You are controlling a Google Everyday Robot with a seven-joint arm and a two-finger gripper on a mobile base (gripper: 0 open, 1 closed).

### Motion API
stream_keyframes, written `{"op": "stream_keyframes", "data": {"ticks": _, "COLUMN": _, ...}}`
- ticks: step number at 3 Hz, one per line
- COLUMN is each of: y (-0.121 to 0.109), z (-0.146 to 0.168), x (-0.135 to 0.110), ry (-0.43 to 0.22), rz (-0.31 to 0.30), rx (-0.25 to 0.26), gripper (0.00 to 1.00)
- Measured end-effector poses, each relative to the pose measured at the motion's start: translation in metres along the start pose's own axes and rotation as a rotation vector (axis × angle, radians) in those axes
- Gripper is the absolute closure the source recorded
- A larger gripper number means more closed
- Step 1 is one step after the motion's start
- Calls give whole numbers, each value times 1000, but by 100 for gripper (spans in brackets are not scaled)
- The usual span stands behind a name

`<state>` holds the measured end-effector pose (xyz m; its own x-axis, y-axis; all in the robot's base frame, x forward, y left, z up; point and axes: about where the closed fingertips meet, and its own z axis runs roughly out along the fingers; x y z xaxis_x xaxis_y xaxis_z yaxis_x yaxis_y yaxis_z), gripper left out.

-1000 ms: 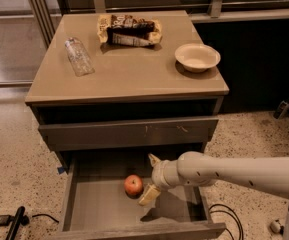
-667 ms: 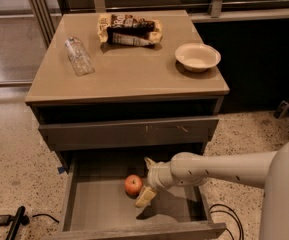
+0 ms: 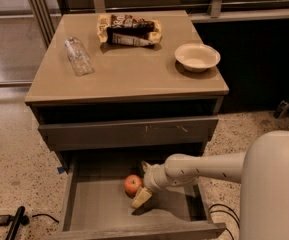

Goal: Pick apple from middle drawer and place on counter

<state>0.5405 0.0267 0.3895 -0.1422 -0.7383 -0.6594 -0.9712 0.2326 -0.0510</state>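
Gripper (image 3: pixel 142 182) just right of apple (image 3: pixel 132 184) in middle drawer (image 3: pixel 99 204) — jaws spread, empty (barely straddling it); closing off-centre may roll apple away.

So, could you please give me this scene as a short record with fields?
apple: inside the middle drawer, near its centre
middle drawer: pulled open
gripper: down in the drawer, fingers open, right against the apple's right side in the picture
counter: holds a clear bottle lying down, a snack bag and a white bowl
task stage: apple not yet on the counter
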Motion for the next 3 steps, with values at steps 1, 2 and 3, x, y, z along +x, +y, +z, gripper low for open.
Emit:
{"op": "stream_keyframes", "data": {"ticks": 1, "y": -1, "z": 16, "x": -4, "ry": -28, "rz": 19, "rx": -19, "gripper": 0}}
{"op": "stream_keyframes", "data": {"ticks": 2, "y": -1, "z": 17, "x": -4, "ry": -29, "rz": 20, "rx": -19, "gripper": 2}}
{"op": "stream_keyframes", "data": {"ticks": 3, "y": -1, "z": 17, "x": -4, "ry": -29, "rz": 20, "rx": -19, "gripper": 14}}
